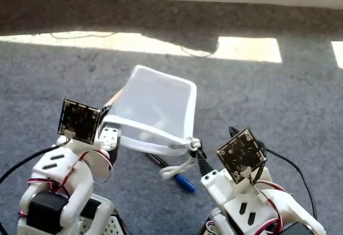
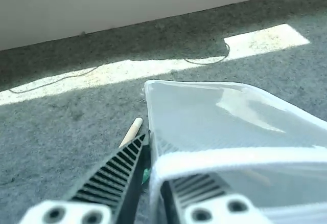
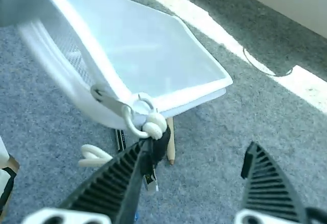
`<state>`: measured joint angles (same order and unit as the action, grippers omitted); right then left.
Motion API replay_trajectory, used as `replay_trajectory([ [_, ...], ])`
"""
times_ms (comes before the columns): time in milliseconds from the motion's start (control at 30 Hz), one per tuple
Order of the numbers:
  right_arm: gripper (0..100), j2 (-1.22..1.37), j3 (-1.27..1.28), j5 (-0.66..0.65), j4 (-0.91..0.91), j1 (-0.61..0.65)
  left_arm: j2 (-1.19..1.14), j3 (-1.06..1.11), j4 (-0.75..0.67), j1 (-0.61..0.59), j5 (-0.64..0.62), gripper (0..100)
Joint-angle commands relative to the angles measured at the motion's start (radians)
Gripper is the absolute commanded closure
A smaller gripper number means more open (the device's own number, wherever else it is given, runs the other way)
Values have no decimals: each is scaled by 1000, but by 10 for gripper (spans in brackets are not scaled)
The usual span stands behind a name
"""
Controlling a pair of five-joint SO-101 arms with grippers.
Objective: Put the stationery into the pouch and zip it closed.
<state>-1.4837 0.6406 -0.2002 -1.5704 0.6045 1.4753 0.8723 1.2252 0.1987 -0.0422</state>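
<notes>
The white mesh pouch (image 1: pixel 155 106) is lifted off the grey carpet (image 1: pixel 289 111) between the two arms, its far end tilted up and its zipped edge turned toward them. The left gripper (image 1: pixel 110 121) holds the pouch's near left corner; in the left wrist view its fingers (image 2: pixel 122 170) are clenched on the white rim, with one outside the pouch (image 2: pixel 225 116) and the other seen through the mesh. The right gripper (image 1: pixel 218 148) sits at the pouch's near right corner with its fingers (image 3: pixel 115 175) spread wide and holding nothing. The tip of one finger touches the knotted white cord (image 3: pixel 148 127) tied to the zip pull (image 3: pixel 110 97). The rest of that cord (image 1: pixel 177 169) hangs in a loop above the carpet. The near edge of the pouch appears to gape open along its length. A dark pen with a blue cap (image 1: pixel 186 183) lies on the carpet just in front of the right arm, poking out from under the pouch. A wooden pencil (image 2: pixel 130 132) lies on the carpet by the pouch's left side, close to the left gripper's fingertip.
</notes>
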Motion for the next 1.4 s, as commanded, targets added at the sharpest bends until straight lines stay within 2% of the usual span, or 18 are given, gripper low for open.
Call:
replay_trajectory([
  [0, 732, -4, -16, 12, 5, -22, -67, -137, 15, -13, 5, 993],
  [200, 732, -4, -18, 14, 10, -114, -128, -180, 21, -125, 5, 993],
  [533, 731, -4, -19, 17, 16, -114, -254, -199, 15, -209, 2, 993],
  [933, 731, 4, 203, 15, 194, -119, -478, -344, 23, -364, -6, 993],
  [1200, 731, 13, 217, 12, 208, -120, -493, -340, 48, -476, -51, 993],
  [1367, 733, 160, 209, 15, 206, -120, -495, -343, 60, -542, -52, 993],
])
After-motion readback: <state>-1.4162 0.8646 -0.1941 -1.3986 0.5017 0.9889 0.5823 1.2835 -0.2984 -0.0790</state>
